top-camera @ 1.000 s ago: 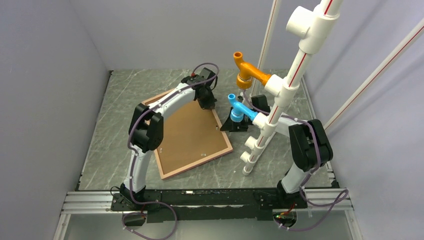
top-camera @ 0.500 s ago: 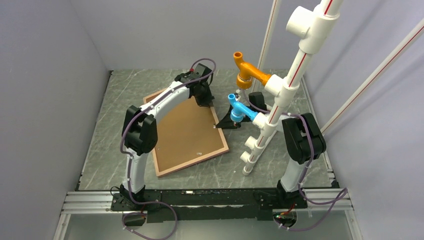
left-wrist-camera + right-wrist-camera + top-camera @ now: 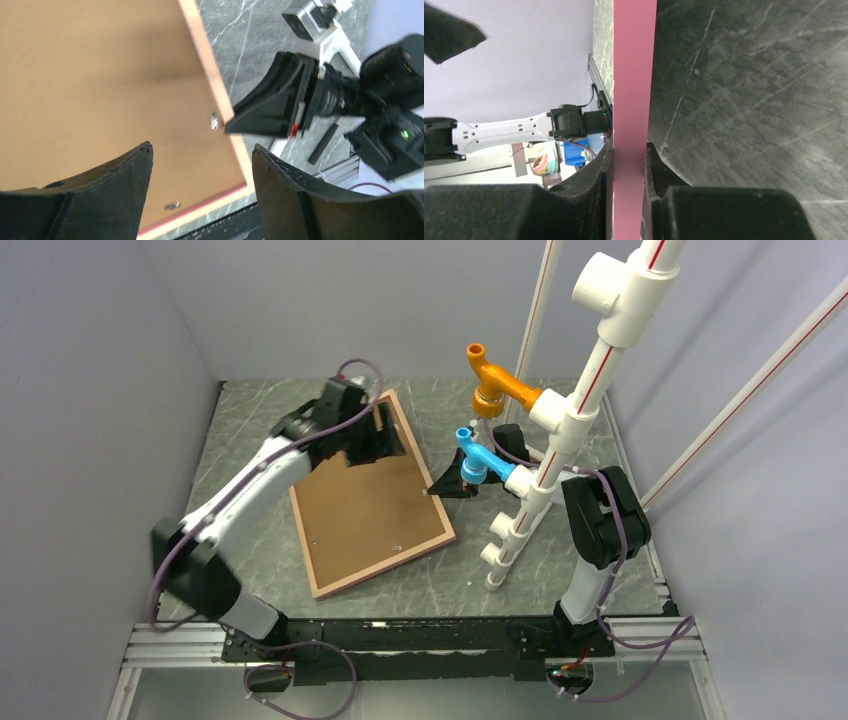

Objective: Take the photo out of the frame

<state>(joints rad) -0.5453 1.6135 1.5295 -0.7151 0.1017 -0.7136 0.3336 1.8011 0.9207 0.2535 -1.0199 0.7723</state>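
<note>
The frame (image 3: 386, 565) is held back side up above the table, its plain brown backing board (image 3: 365, 510) filling it. The photo is hidden beneath the board. My left gripper (image 3: 380, 440) hovers over the frame's far part, open, with nothing between its fingers (image 3: 145, 160); below it show the board (image 3: 100, 75), the pale border (image 3: 207, 75) and a small metal tab (image 3: 214, 120). My right gripper (image 3: 440, 485) is shut on the frame's right edge. In the right wrist view the pink edge (image 3: 634, 75) runs straight between both fingers (image 3: 604, 165).
A white pipe stand (image 3: 560, 440) with an orange fitting (image 3: 500, 385) and a blue fitting (image 3: 480, 460) rises just right of the frame, over my right gripper. Grey walls close in both sides. An aluminium rail (image 3: 400, 635) runs along the near edge.
My left gripper opened and drew back left from the frame's far corner. My right gripper closed on the frame's right edge. The frame turned and shifted slightly left.
</note>
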